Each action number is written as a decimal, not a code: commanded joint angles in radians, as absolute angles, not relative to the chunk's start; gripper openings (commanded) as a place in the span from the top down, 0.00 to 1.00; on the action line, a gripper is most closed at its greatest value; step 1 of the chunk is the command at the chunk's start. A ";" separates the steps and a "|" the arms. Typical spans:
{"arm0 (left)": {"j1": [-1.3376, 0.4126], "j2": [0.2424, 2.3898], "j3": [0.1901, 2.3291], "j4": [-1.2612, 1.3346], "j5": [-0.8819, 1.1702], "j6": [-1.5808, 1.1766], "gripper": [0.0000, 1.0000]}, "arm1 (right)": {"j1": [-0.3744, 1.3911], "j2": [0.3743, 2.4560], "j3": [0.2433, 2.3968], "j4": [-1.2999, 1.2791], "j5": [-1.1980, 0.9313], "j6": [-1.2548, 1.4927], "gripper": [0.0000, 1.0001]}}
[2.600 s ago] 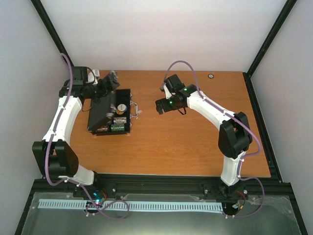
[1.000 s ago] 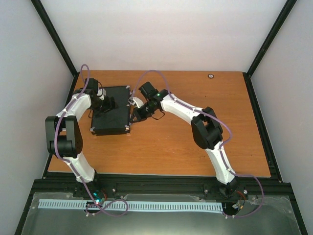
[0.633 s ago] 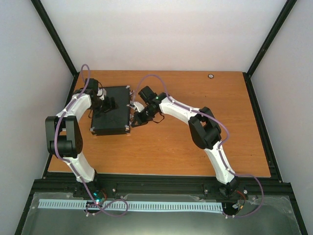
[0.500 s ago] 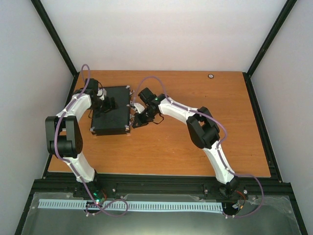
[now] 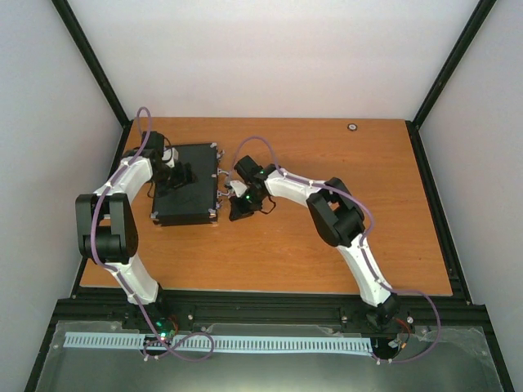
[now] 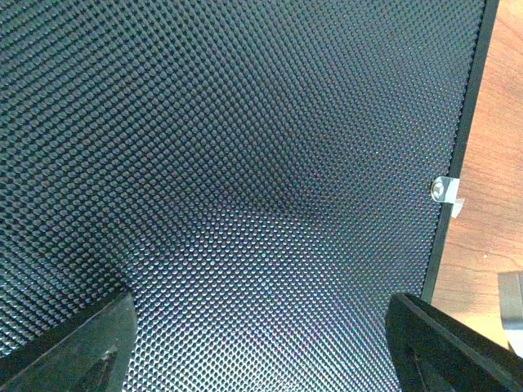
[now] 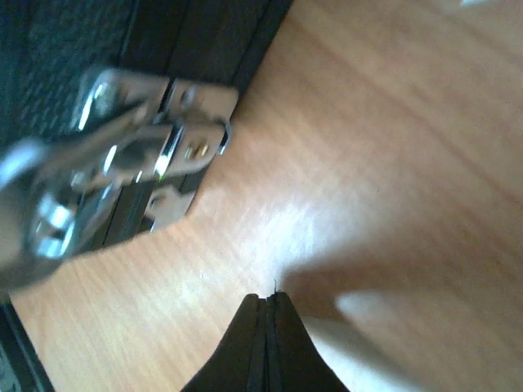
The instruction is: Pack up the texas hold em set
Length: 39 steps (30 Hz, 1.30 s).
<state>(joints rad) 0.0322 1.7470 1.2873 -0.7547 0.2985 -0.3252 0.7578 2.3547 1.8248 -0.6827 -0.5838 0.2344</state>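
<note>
Desk [image 5: 327,245]: wood-tone top, arm bases at near edge

R hand [image 5: 239,211]: fingers pressed together, nothing between them. Tips point down at bare desk just beside the case's right side, near its near-right corner. Contact w/ desk: cannot tell. Wrist view shows a silver latch [image 7: 139,147] on the case side wall, blurred, close to the closed tips

Case [image 5: 186,196]: black, lid down, lies flat on the desk's left half, silver corners visible

L hand [image 5: 184,175]: fingers spread wide over the far half of the lid, approx. centre. Wrist view shows only pebbled lid texture between them; nothing gripped. Contact w/ lid: cannot tell

Small round item [image 5: 353,126]: on desk near far edge, right of centre, too small to identify
</note>
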 commanded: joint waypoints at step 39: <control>0.029 1.796 1.229 -0.778 0.262 -0.299 0.99 | 0.752 2.419 1.935 -0.714 -0.457 0.212 0.97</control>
<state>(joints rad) 0.0322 1.7535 1.2537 -0.7559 0.2668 -0.3099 0.7570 2.3661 1.9606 -0.7143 -0.5430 0.2062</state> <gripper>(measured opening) 0.012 0.030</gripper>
